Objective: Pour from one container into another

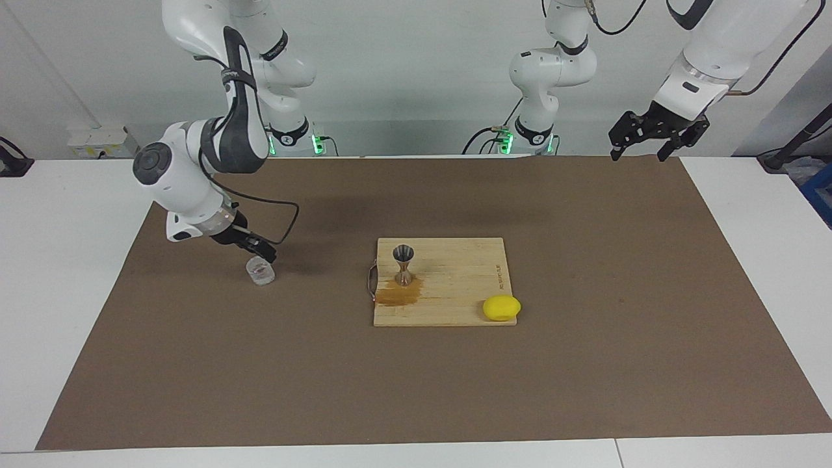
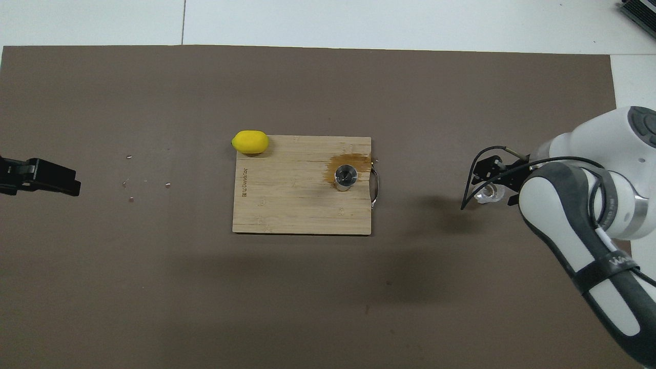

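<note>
The clear glass tumbler point(image 1: 260, 272) point(image 2: 486, 195) stands upright on the brown mat toward the right arm's end of the table. My right gripper point(image 1: 259, 251) point(image 2: 493, 175) hangs open just over its rim, holding nothing, and the arm hides part of the glass from above. The steel hourglass jigger point(image 1: 403, 264) point(image 2: 346, 177) stands on the wooden cutting board point(image 1: 455, 279) point(image 2: 287, 205), beside a brown wet patch point(image 1: 396, 297). My left gripper point(image 1: 639, 144) point(image 2: 51, 177) waits open and raised over the middle of the mat's edge at the left arm's end.
A yellow lemon point(image 1: 501, 307) point(image 2: 250, 142) rests at the board's corner farthest from the robots, toward the left arm's end. The board has a metal handle point(image 2: 375, 188) on the side facing the tumbler. A few crumbs point(image 2: 130, 184) lie on the mat near the left gripper.
</note>
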`<move>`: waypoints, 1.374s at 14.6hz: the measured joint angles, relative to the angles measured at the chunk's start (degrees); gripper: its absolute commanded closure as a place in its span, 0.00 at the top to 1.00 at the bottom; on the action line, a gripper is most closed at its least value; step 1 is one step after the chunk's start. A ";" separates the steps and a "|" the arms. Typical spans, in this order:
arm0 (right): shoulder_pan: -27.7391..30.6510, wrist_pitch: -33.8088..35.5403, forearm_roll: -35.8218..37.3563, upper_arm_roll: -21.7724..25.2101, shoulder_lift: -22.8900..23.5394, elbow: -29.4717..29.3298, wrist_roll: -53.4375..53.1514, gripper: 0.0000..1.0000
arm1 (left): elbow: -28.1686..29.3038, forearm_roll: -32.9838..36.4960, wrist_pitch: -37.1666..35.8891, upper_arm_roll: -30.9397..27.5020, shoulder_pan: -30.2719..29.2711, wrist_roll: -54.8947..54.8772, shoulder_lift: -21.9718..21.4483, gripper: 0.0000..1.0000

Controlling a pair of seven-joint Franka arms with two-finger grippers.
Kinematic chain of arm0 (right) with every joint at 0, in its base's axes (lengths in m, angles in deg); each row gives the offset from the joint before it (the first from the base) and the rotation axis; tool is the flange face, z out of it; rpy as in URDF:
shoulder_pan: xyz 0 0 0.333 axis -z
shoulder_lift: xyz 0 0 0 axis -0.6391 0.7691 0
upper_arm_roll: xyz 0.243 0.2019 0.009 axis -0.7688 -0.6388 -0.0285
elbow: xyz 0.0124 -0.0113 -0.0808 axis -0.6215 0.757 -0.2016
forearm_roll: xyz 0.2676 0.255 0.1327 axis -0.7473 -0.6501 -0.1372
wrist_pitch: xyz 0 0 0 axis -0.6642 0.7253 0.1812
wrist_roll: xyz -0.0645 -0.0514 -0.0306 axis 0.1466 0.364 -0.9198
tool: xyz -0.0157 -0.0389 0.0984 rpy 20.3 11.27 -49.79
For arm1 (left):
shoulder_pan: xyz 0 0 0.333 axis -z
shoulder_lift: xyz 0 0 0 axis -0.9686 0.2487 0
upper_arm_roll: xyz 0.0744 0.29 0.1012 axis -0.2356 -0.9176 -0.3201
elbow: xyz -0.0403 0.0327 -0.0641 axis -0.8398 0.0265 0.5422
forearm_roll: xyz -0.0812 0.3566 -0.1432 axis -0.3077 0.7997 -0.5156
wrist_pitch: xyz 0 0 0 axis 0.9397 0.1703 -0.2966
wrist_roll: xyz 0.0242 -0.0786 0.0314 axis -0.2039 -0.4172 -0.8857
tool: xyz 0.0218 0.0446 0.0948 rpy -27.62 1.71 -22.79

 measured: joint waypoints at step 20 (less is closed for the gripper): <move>-5.51 29.49 10.90 0.13 -4.30 -28.36 3.57 1.00 | 0.00 0.00 0.00 0.00 0.00 0.00 0.00 1.00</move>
